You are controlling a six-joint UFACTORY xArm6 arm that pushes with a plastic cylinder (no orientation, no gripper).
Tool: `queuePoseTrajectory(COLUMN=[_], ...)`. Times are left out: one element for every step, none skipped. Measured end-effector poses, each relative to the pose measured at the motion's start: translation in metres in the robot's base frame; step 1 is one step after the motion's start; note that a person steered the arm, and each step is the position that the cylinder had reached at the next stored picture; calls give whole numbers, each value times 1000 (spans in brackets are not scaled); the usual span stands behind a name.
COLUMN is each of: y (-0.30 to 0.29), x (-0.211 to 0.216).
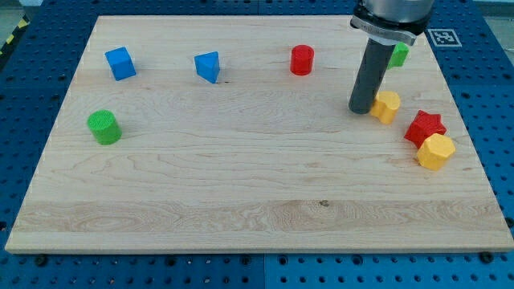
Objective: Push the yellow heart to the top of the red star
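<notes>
Two yellow blocks are sitting at the view's right: the yellow heart [387, 106], lobed and glossy, is lying up-left of the red star [424, 127], slightly apart, while a yellow hexagon [436, 152] is touching the star's lower edge. My tip [360, 110] is pressing against the heart's left side on the table [241, 201]. No jaws are showing. A green block [398, 54] is peeking out, partly hidden behind the rod.

You see a pale wooden board [241, 201] lying on a blue perforated table [24, 96], evenly lit, with a black-and-white marker tag [441, 36] and a yellow-black striped edge [10, 36] near the view's top corners.
</notes>
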State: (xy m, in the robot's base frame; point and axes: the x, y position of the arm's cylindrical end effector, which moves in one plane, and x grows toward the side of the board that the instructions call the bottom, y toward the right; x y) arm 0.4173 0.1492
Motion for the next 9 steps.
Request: queuePoseTrajectory(y=[15,30,38,36,48,51,51,51,51], x=[0,0,-1,-20,-32,-25,-10,-8,-8])
